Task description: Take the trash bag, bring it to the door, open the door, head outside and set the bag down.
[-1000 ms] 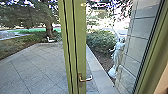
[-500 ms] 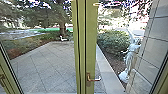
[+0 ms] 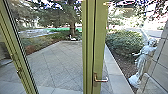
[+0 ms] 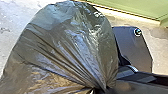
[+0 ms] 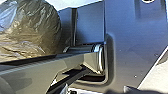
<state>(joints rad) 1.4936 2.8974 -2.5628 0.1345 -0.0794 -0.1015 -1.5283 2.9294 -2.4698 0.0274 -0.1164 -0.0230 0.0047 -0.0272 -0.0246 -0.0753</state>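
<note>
In the left wrist view the full, dark, shiny trash bag (image 4: 67,47) bulges large, its folds drawn together into a tight neck. My left gripper (image 4: 103,89) is shut on that gathered neck. The same bag (image 5: 32,30) shows in part in the right wrist view, beside the robot's jointed bar. Straight ahead in the head view stands the green-framed glass door (image 3: 99,45), with a metal lever handle (image 3: 101,80) low on its upright. Whether the door is latched I cannot tell.
Through the glass lie a paved yard (image 3: 62,62), a pale curb (image 3: 116,72), a bush (image 3: 125,43) and a white statue (image 3: 143,60) near a stone wall at the right. Another green frame upright (image 3: 15,50) slants down at the left.
The head camera has turned left: the door upright, handle, yard and statue all sit farther right in view, and another frame upright has come in at the left.
</note>
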